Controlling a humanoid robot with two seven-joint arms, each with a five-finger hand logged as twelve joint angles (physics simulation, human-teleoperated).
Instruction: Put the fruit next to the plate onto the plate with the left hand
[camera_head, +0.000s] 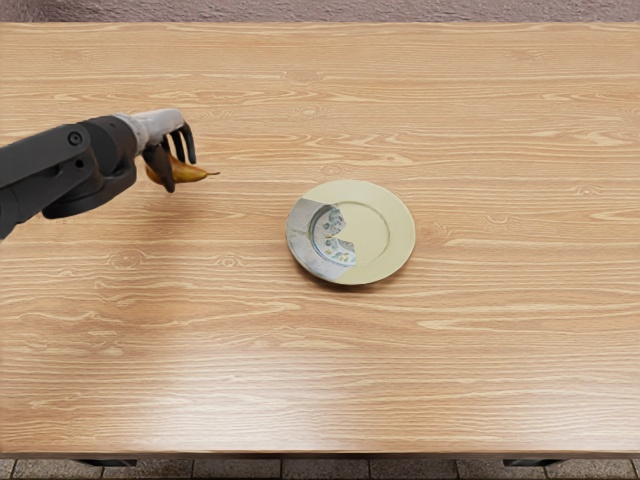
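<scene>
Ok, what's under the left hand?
A yellow fruit: its pointed tip pokes out beside the left hand. The rest is covered, held in the hand's grasp.

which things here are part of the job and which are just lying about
Part of the job: fruit, plate, left hand.
Just there: table.
</scene>
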